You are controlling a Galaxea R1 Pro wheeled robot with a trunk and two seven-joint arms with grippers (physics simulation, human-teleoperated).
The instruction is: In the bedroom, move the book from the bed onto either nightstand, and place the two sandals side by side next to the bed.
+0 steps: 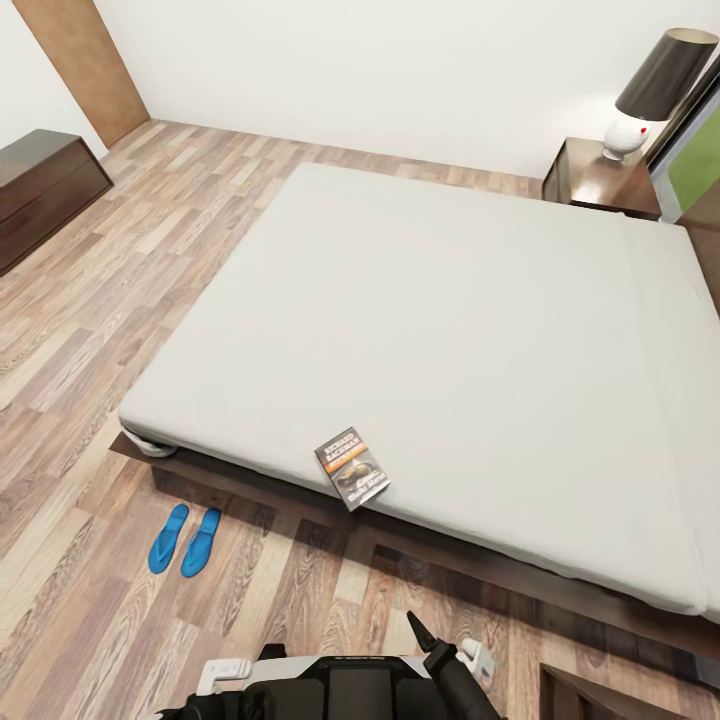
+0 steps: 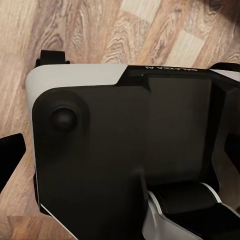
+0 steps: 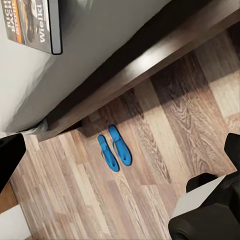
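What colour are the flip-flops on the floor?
The pair of flat flip-flop sandals is bright blue, straps too. The right wrist view shows them best.

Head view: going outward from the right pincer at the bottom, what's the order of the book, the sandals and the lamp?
1. Book, on the bed's near edge, nearest the right pincer.
2. Sandals, on the floor to the left.
3. Lamp, on the far nightstand.

Even, bright, soft light fills the head view; the mattress (image 1: 430, 340) looks pale and nearly shadowless. A dark shadow lies under the bed frame (image 3: 150, 60) on the floor (image 3: 150, 195). The lamp base (image 1: 625, 138) glows. Wrist views are slightly soft; the head view bends lines near its edges.
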